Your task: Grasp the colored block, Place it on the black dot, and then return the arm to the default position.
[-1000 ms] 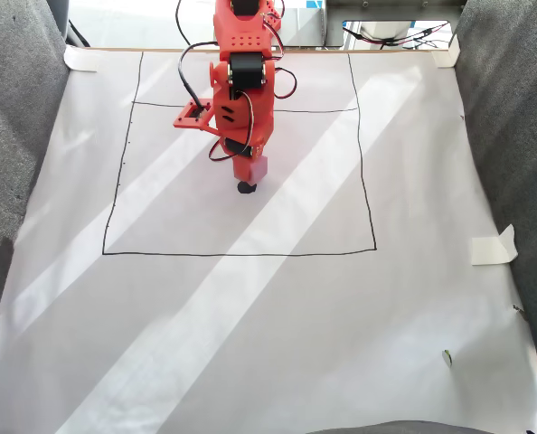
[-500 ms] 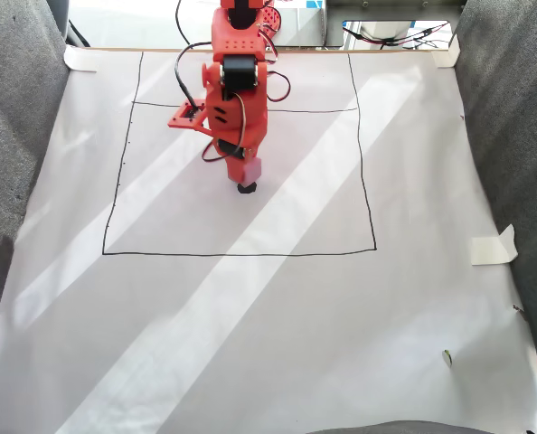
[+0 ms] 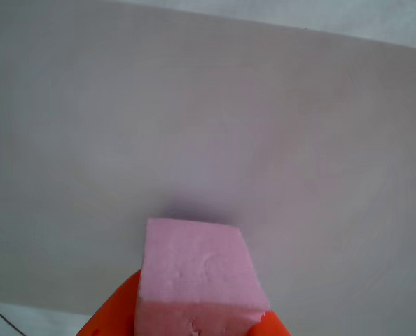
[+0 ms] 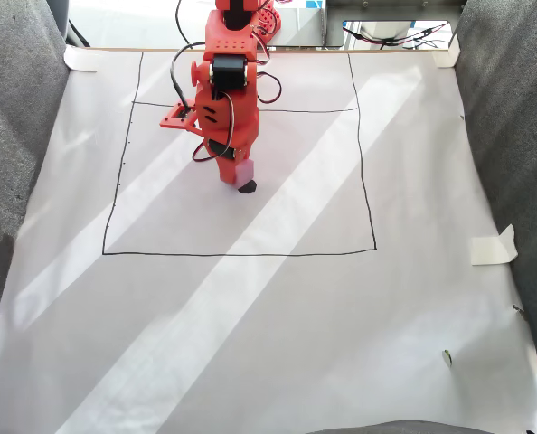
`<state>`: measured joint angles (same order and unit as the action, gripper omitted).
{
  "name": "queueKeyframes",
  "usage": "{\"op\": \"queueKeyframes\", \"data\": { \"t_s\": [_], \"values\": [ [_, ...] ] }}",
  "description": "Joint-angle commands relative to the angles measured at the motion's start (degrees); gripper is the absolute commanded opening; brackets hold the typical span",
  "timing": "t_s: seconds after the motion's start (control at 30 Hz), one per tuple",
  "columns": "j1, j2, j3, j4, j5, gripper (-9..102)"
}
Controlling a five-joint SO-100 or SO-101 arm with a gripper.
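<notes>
Gripping the colored block between two orange fingers, the hand of the arm, pointing down over the white paper covering the tabletop. Fingers narrowed to the cube's width, pressed against its lower left and lower right corners in the other view, the pale pink foam narrower than the tips below it. Pitted upper face of the cube turned toward the camera there, a soft grey shadow on the paper just beyond its far edge. In the fixed view, the block at the very tip of the hand, inside the hand-drawn black square, toward its upper middle. The black dot just below and slightly right of the block in that view, partly tucked under it; contact between cube and paper not discernible. Red and black wires looping off the arm's upper joints. Bands of sunlight slanting across the sheet, strips of tape at its edges, grey fabric flanking both sides.
</notes>
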<state>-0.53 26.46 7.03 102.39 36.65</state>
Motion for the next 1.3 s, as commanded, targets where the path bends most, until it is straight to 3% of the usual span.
{"op": "queueKeyframes", "data": {
  "t_s": [0.0,1.27],
  "values": [
    [0.5,0.6,-2.8,-0.2,-0.5,0],
    [-1.9,-2.9,-9.1,1.8,0.1,0]
  ]
}}
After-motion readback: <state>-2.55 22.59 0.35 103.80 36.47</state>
